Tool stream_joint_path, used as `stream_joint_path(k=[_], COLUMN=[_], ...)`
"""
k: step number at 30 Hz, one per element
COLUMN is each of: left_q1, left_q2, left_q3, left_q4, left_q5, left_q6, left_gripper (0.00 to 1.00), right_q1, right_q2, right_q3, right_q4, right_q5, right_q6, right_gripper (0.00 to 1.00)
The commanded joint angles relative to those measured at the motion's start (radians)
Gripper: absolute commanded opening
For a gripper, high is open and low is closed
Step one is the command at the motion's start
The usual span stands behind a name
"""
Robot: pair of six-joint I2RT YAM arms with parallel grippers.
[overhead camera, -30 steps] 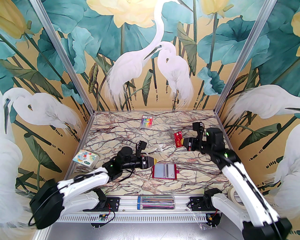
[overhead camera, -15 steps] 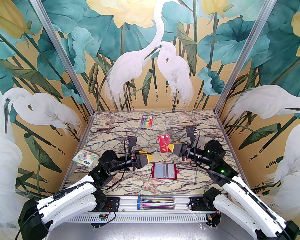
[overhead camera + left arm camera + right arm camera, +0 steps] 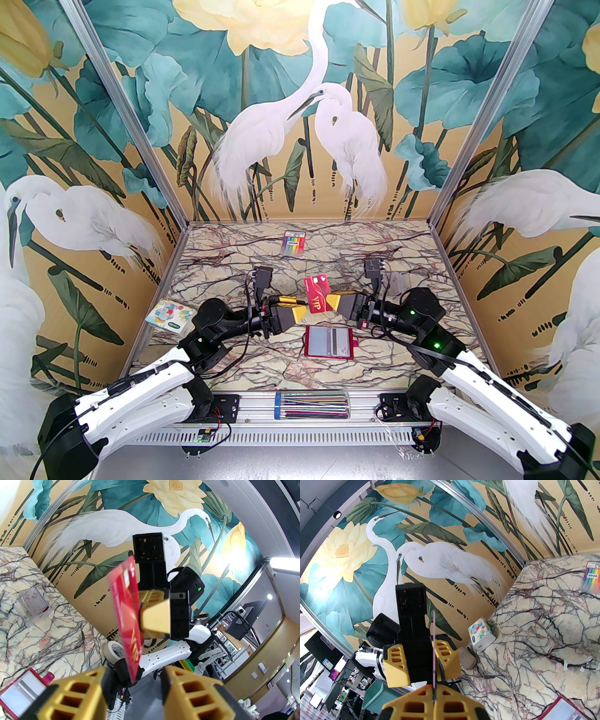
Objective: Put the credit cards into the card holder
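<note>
Right jaws on thin red card [image 3: 318, 298]

Both arms reach inward, wrists level. Right gripper [image 3: 333, 300] pinches a red card [image 3: 316, 296]; left gripper [image 3: 300, 313] faces it, jaws parted.

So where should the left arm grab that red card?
Grab the red card by its free left end, coming from the left. It is held up in the air, its right end pinched in the right arm's jaws, so close on its two flat faces.
</note>
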Motion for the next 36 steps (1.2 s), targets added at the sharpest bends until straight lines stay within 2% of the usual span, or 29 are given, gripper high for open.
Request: stream_joint_path(k=[1,6,15,29,36], left_q1=[0.007,0.007,0.007,0.007,0.007], left_q2=[0.019,0.047,0.055,0.075,0.074], left_q3=[0.035,0.031,0.038,0.055,0.065], left_q4=[0.023,0.057,0.044,0.036,0.001], left_q5=[0.03,0.043,0.04,0.052,0.061], left_q6=[-0.006,-0.023,-0.026,-0.039,-0.029], left_gripper=[0.37,0.32,0.15,0.12,0.0], right_q1=[0.01,0.019,0.021,0.03,0.031], right_q2=[-0.012,-0.011,-0.006,-0.003,-0.009], right_q3=[-0.017,-0.02,-0.018,-0.011,-0.01], right_q4=[0.021,0.008,-0.01,-0.04,-0.07], right_q5=[0.018,0.02,0.009,-0.018,-0.016], right_q6=[0.019,0.021,0.014,0.0,-0.012], right_gripper=[0.0,0.0,0.0,0.0,0.0])
